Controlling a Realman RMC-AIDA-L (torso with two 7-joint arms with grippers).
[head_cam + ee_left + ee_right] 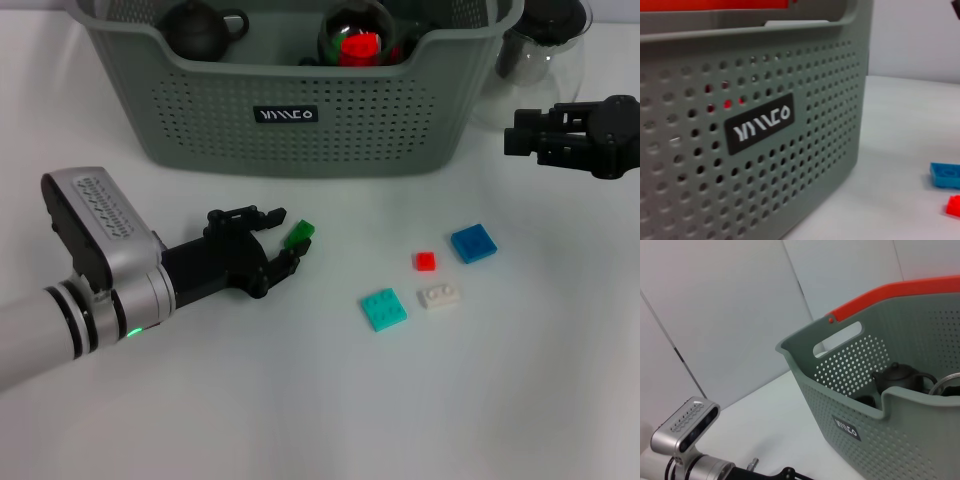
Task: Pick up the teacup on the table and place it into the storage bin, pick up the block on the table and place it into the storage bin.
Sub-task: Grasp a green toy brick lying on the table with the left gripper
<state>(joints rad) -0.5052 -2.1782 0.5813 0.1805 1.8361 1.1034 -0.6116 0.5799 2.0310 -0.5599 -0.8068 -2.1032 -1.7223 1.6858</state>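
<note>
The grey-green storage bin (200,110) stands at the back of the table; its perforated wall and black label fill the left wrist view (760,125), and it also shows in the right wrist view (920,430). My left gripper (292,240) lies low over the table in front of the bin, part open, with a small green block (299,234) that sits tilted at its fingertips. No teacup shows on the table. My right gripper (515,138) hovers at the right, beside the bin's corner.
Loose on the table are a red block (425,261), a blue block (473,243), a teal block (384,309) and a white block (439,296). A dark teapot (200,28) and a red piece (358,44) lie in the bin. A clear glass pitcher (545,50) stands at the back right.
</note>
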